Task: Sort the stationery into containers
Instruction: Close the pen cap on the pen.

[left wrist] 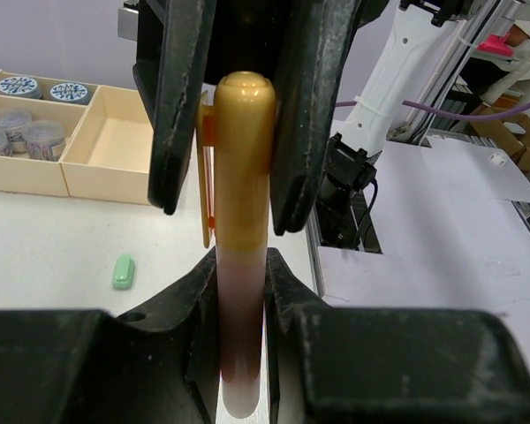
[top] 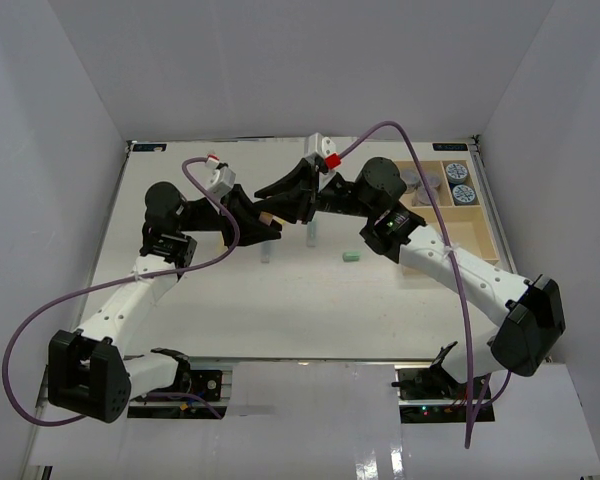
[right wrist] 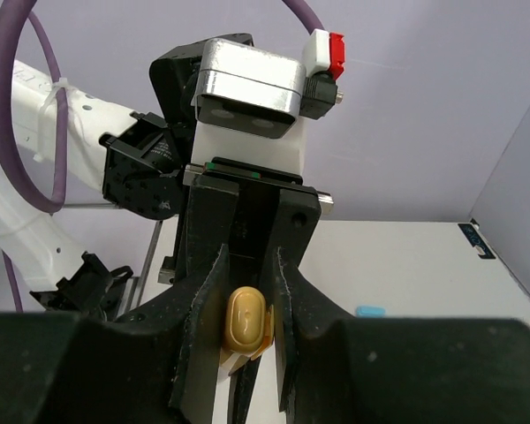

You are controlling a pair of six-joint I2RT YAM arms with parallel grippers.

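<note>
Meeting above the desk (top: 280,300), both jaws are closed on one orange pen (left wrist: 241,265): the left gripper (left wrist: 241,371) clamps its pale barrel, and the right gripper (left wrist: 238,132) pinches the golden cap end. Seen from the right wrist, the cap's rounded tip (right wrist: 246,320) sits between the right fingers (right wrist: 210,309), with the left gripper (right wrist: 252,221) facing it. One green block (top: 351,257) lies on the desk just right of the jaws. Farther right, the tray (top: 475,235) holds two patterned rolls (top: 461,183) and about four grey rolls (top: 421,184).
</note>
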